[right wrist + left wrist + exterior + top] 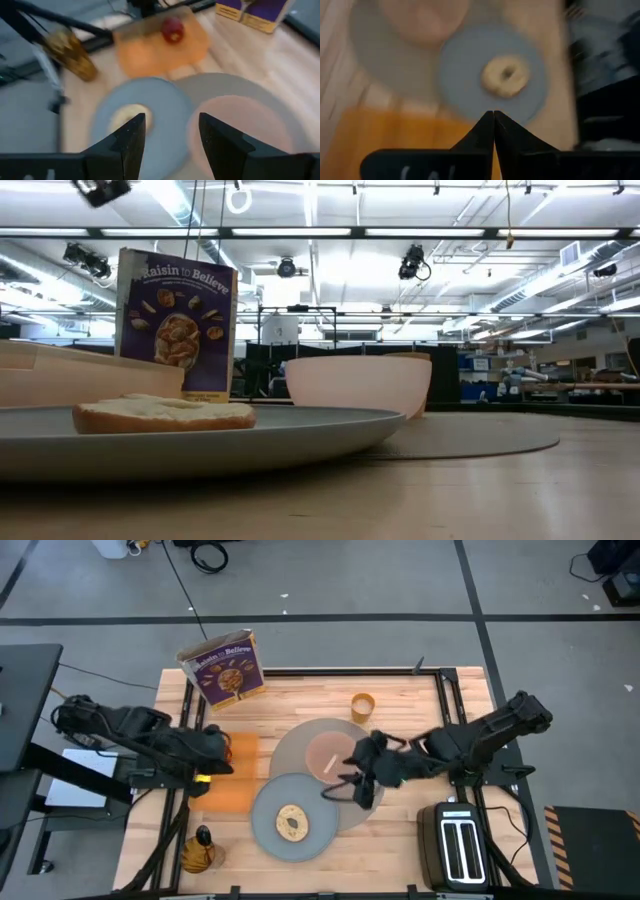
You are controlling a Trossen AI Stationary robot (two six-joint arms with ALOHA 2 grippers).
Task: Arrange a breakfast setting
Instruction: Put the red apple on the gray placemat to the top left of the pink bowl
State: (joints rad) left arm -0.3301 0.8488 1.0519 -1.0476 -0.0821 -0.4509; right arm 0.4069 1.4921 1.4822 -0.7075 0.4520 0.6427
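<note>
**Bagel half on plate, both tools above the setting**

Nearest in the low view: grey plate (300,430), rim filling the foreground, bagel half (160,413) lying flat on it toward 9 o'clock. Behind the plate, pink bowl (358,385) upright on the round mat (470,438). Cereal box (175,320) stands upright farther back at 10 o'clock.

High view, near edge to far:
- Black toaster (458,845) at 5 o'clock on the wooden surface (400,840); amber bottle (197,852) at 7 o'clock.
- Plate overlaps the mat's near edge at 7 o'clock of the mat; bagel half sits at the plate's centre.
- Orange tray (228,780) just beside the plate at its 9 o'clock. Red apple (172,30) rests on the tray, seen from the right wrist.
- Left tool (215,762) over the tray, fingers (485,131) pressed together with nothing between them.
- Right tool (350,780) over the mat at the bowl's 4 o'clock edge, fingers (131,135) parted about halfway, holding nothing.
- Orange cup (362,705) upright at 1 o'clock of the mat, apart from it.
- Cereal box at the far edge, 11 o'clock.

Spoon not made out.
</note>
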